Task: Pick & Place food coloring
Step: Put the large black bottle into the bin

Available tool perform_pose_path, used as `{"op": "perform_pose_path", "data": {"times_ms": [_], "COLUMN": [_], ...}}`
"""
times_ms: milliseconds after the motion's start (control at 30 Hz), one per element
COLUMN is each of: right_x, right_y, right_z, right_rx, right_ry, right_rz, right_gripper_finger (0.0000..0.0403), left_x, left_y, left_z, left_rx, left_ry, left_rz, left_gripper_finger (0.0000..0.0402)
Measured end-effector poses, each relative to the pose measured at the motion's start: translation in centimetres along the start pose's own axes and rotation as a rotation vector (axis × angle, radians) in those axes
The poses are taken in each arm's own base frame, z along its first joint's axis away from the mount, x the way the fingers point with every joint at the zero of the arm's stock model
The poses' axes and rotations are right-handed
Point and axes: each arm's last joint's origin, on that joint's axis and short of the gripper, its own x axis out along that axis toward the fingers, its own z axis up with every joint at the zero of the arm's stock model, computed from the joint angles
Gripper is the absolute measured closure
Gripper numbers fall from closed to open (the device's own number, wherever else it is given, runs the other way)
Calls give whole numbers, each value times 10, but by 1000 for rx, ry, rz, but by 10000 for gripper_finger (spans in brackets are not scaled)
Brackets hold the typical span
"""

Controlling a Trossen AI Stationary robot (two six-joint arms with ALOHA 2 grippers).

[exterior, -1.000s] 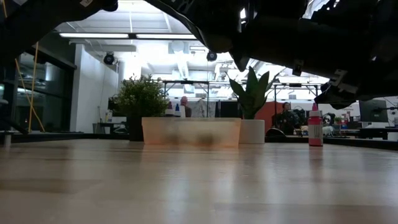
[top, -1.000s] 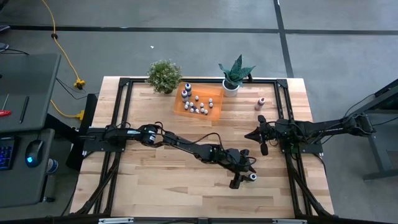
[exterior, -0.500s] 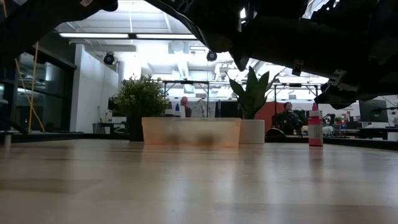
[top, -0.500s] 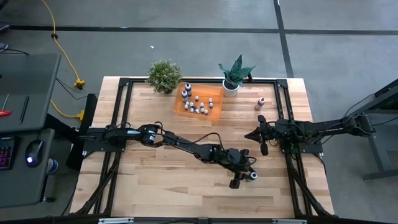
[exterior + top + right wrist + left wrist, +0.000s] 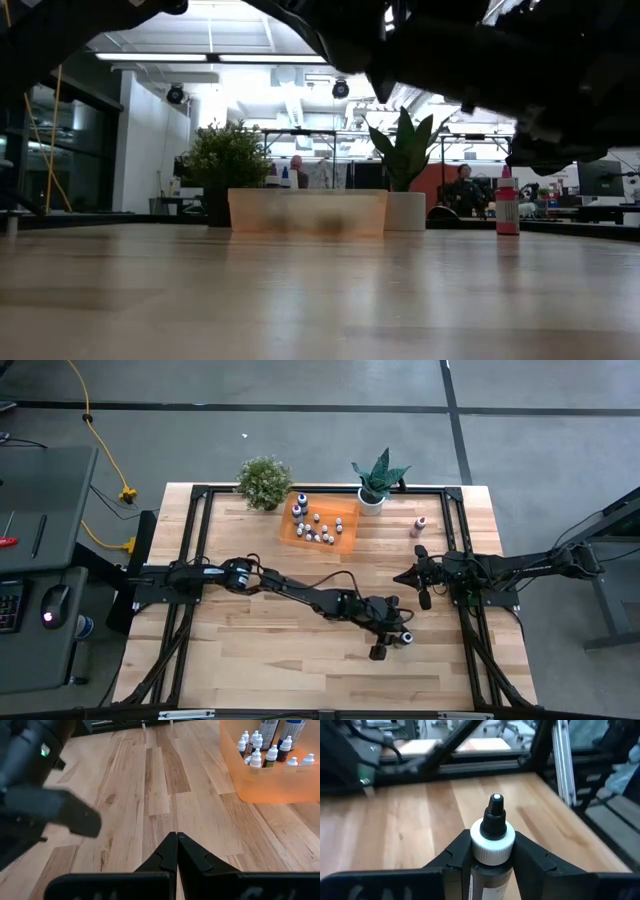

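Bottle (image 5: 492, 851) of dark food coloring, white-collared with a black nozzle, sits clamped between the left gripper (image 5: 492, 855) fingers, its lower body cut off from view. From above it shows only as a pale cap at the left gripper (image 5: 390, 643), over the table's (image 5: 260, 660) right front. More small bottles (image 5: 270, 742) stand in an orange tray (image 5: 318, 523). A pink bottle (image 5: 507, 206) stands alone. The right gripper (image 5: 175, 845), near the right edge, is closed and empty.
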Motion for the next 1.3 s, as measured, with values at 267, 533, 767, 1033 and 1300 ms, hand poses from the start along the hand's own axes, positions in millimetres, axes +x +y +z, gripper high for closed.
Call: {"op": "perform_pose_path", "data": {"times_ms": [267,533,767,1033,1300], "right_x": [0,0,0,0,0], "right_y": [0,0,0,0,0], "right_z": [0,0,0,0,0], "right_rx": [0,0,0,0,0], "right_ry": [0,0,-1,-1,-1], "right_rz": [0,0,0,0,0], "right_gripper_finger": [402,402,402,402,402], "left_x": [-14,-51,-82,-94,-105], "left_y": [10,28,47,61,66], "left_z": [16,63,88,90,95], "left_rx": [-114,-293,-521,-713,-679], "left_ry": [36,21,29,88,119], "left_rz": [64,136,184,107,141], "left_gripper_finger": [305,305,305,305,305]}}
